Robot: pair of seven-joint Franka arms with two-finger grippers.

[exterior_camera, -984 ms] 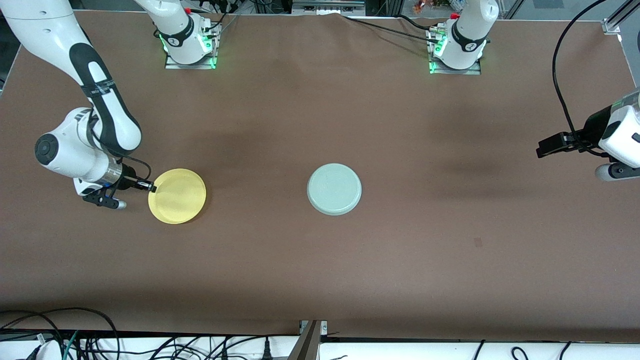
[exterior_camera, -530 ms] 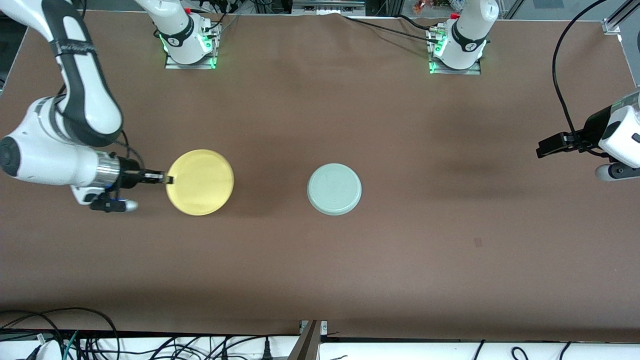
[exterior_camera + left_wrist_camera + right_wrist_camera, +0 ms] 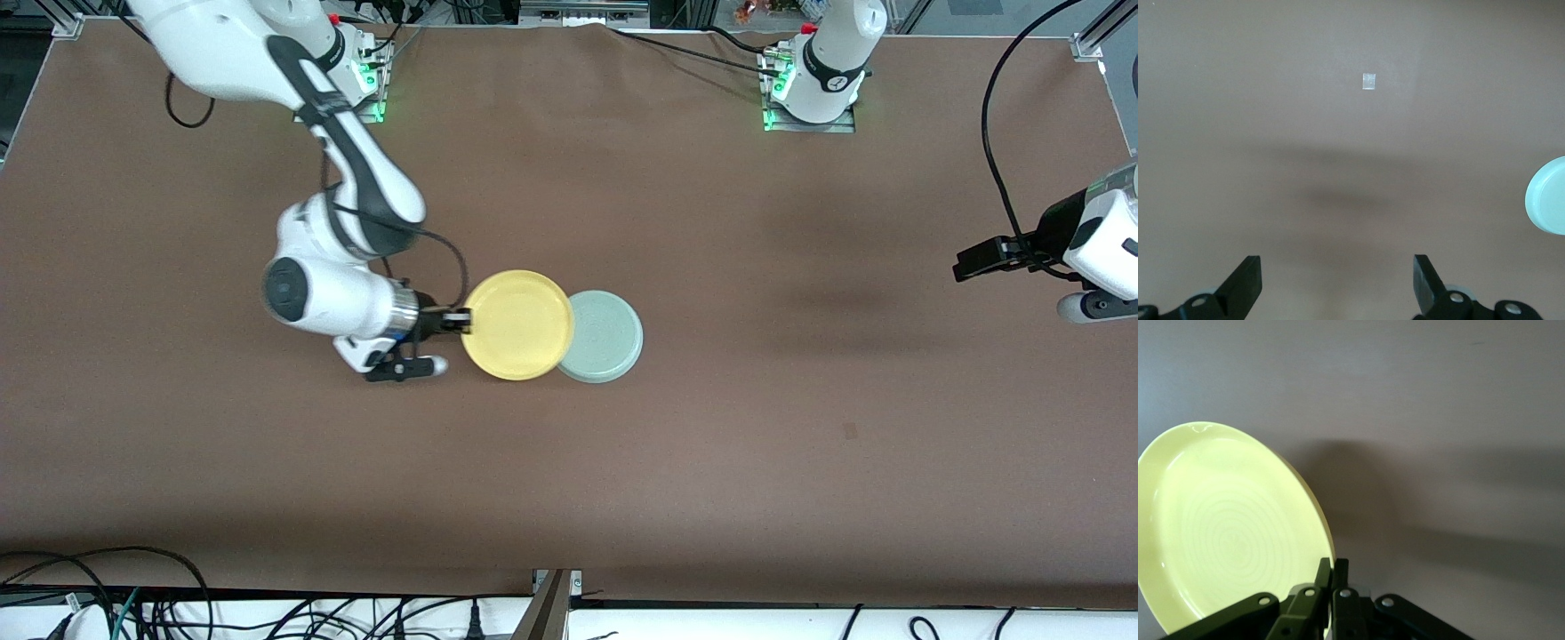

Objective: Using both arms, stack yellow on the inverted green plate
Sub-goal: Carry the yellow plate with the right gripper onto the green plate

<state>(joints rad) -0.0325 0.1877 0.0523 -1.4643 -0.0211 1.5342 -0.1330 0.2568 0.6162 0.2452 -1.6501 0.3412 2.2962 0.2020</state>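
Note:
My right gripper (image 3: 459,320) is shut on the rim of the yellow plate (image 3: 519,324) and holds it in the air, its edge overlapping the green plate (image 3: 609,336). The green plate lies upside down mid-table, flat underside up. In the right wrist view the yellow plate (image 3: 1225,527) shows its broad round face, its rim pinched in the right gripper (image 3: 1333,570). My left gripper (image 3: 1337,277) is open and empty over bare table at the left arm's end (image 3: 978,258), where that arm waits. The green plate's edge (image 3: 1548,197) shows in the left wrist view.
The brown table (image 3: 711,462) carries a small pale tape mark (image 3: 1369,81), also seen in the front view (image 3: 850,431). Cables (image 3: 133,596) lie past the table edge nearest the front camera.
My right arm has lifted the yellow plate and carried it from the right arm's end toward the middle, until it overlaps the green plate. The left arm has not moved.

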